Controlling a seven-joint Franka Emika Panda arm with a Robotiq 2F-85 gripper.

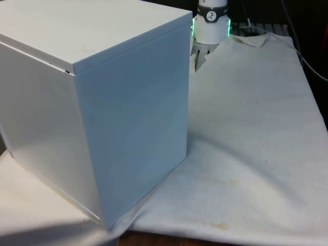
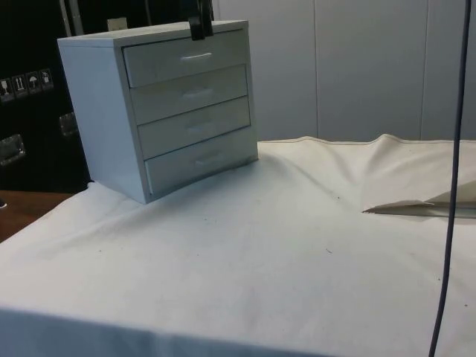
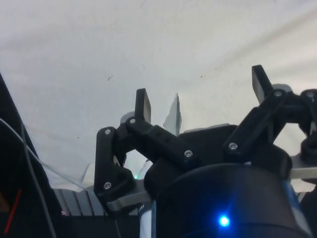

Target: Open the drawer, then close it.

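drawers (image 2: 186,63) all shut, pincer (image 3: 200,96) spread above cloth (image 2: 260,253)

Even, soft light was cast from above, with a cool bluish tint laid over the chest of drawers (image 1: 102,113) in the front view. A faint shadow was thrown on the white cloth (image 1: 256,154) beside it. In the side view the background cabinets were left dark. In the wrist view the cloth was brightly lit and slightly washed out.
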